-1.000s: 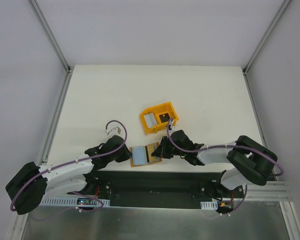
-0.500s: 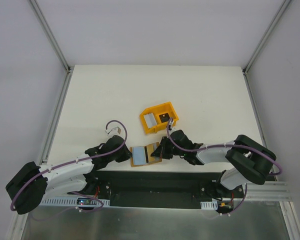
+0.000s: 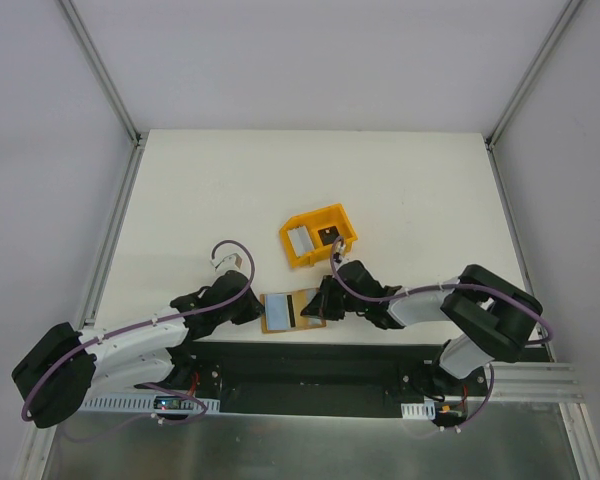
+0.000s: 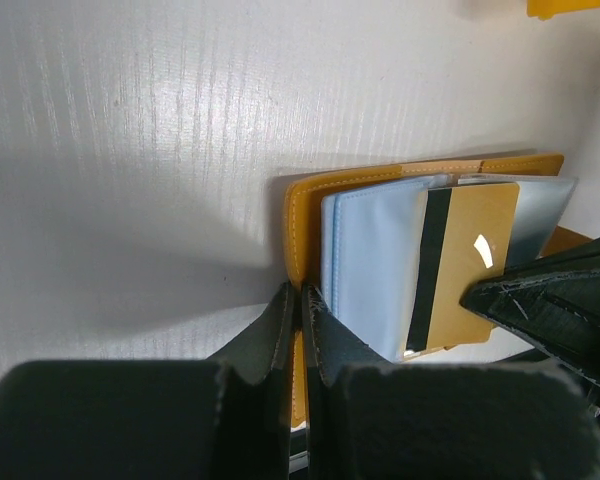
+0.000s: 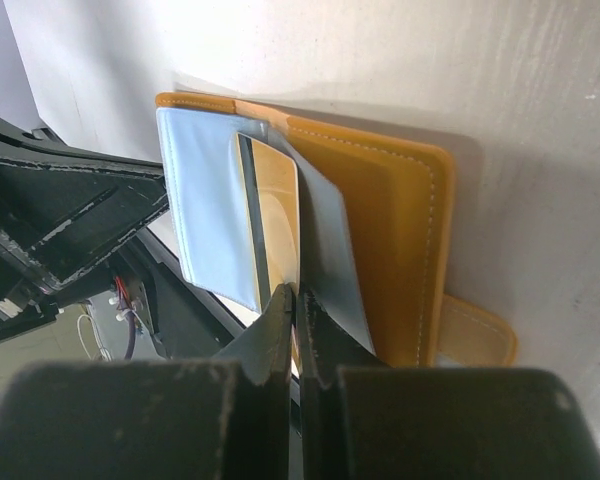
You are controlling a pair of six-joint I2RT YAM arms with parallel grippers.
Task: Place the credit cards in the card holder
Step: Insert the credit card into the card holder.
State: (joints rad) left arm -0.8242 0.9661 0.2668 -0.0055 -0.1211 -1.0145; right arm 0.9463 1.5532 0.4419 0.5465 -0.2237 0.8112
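The open card holder (image 3: 280, 312) lies on the table (image 3: 200, 190) between left pincer (image 3: 258, 310) and right pincer (image 3: 319, 304)

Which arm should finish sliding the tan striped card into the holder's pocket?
Right. The right end effector is shut on the tan card, whose far end sits at the pale pocket. The left end effector pinches the card holder by its edge, steadying it.

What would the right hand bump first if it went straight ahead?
The tan card pinched in the right hand; it would probably slide deeper into the wallet pocket.
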